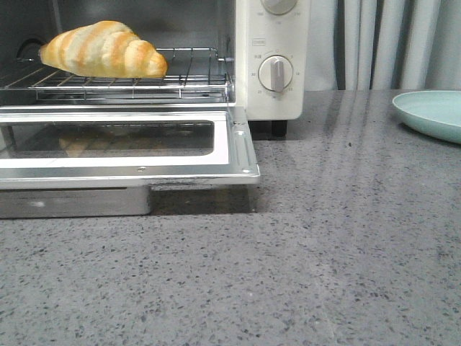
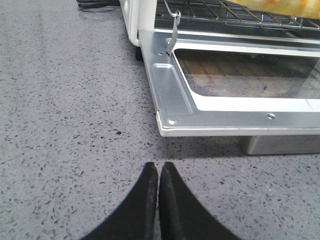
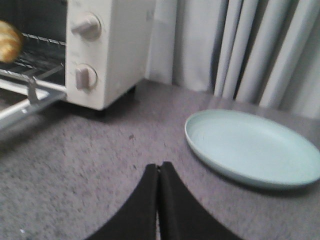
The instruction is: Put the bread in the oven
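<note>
Bread, a glossy golden-orange croissant-shaped roll (image 1: 103, 49), lies on the wire rack (image 1: 189, 76) of the cream-white toaster oven (image 1: 271, 59), door dropped open. You see the pale-green plate (image 1: 432, 112) at 3 o'clock. Left gripper (image 2: 159, 170) and right gripper (image 3: 159, 172): fingers pressed together, empty.

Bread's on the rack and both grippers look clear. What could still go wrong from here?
1. The oven door is down flat and juts over the counter; an arm sweeping low might clip its corner.
2. The bread sits toward the rack's front, so closing the door may brush or shift it.
3. The plate lies near the right gripper; a careless move could knock it.
</note>
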